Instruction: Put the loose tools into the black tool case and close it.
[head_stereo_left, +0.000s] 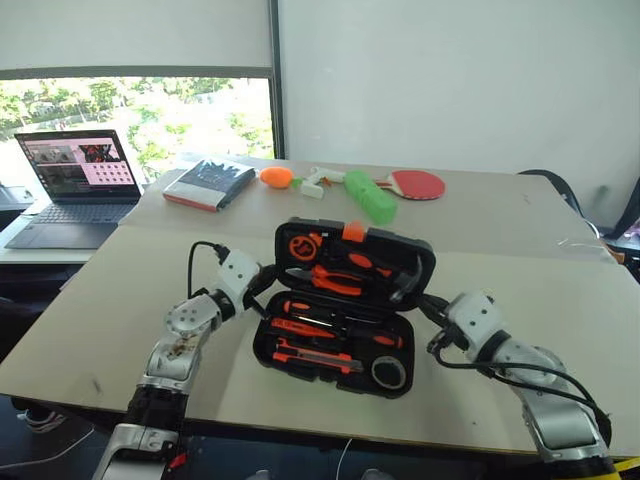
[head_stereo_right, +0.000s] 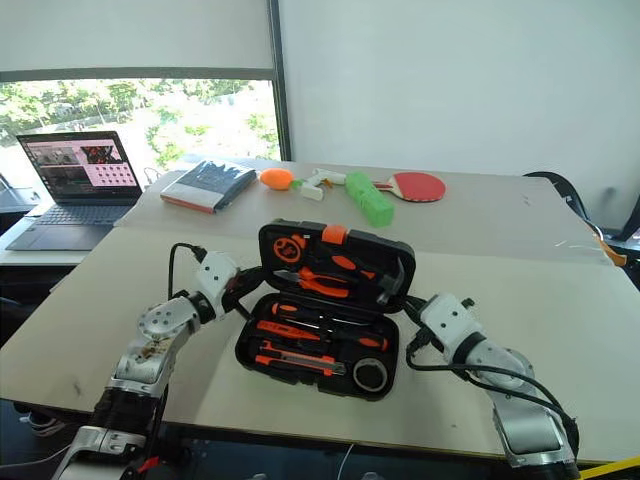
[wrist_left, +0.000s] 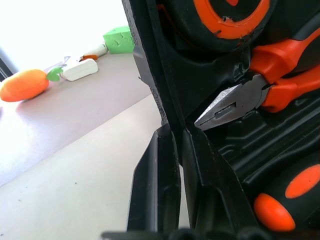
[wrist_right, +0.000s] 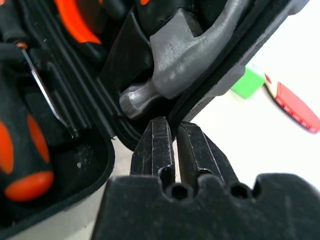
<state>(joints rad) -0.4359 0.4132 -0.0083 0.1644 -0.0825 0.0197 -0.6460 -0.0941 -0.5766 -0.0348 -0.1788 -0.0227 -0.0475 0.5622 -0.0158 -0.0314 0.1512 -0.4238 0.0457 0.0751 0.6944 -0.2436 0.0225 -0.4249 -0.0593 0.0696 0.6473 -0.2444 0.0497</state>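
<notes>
Your left gripper (wrist_left: 170, 150) and right gripper (wrist_right: 172, 142) each pinch the half-raised lid's hard moulded edge on the black case (head_stereo_left: 340, 300).

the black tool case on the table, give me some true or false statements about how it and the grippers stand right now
1. The black moulded-plastic tool case is fully closed. False: its lid stands partly raised and tools show inside.
2. The left gripper is shut on the lid's edge. True.
3. The right gripper hangs open, clear of the case. False: it pinches the lid's rim beside the grey hammer head.
4. The orange-handled pliers sit in the lid. True.
5. The red table tennis paddle lies inside the case. False: it lies on the table beyond the case, near the green block.
</notes>
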